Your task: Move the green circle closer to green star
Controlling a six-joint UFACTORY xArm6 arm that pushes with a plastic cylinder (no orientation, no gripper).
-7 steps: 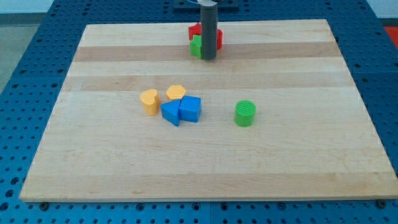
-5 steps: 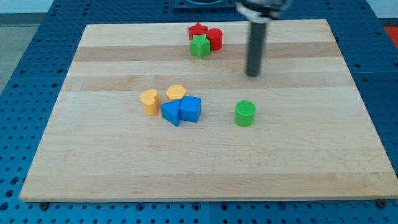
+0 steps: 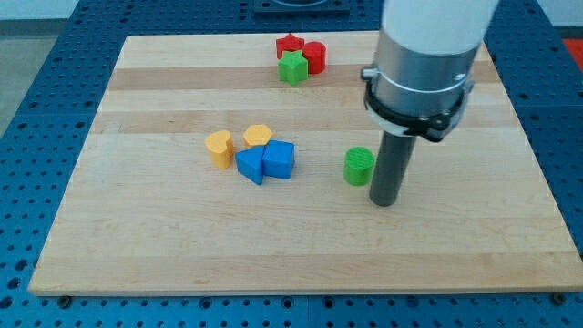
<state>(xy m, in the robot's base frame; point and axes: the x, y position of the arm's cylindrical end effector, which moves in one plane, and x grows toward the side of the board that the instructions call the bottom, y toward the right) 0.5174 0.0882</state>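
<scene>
The green circle is a short green cylinder right of the board's middle. The green star lies near the view's top, touching a red star and a red cylinder. My tip rests on the board just right of and slightly below the green circle, very close to it; I cannot tell if it touches. The arm's big grey body hangs above it and hides part of the board's upper right.
A cluster left of centre holds a yellow heart-like block, a yellow hexagon and two blue blocks. The wooden board lies on a blue perforated table.
My tip moved from the green star at the view's top, right and down across the board, to the lower right side of the green circle. No block has moved.
</scene>
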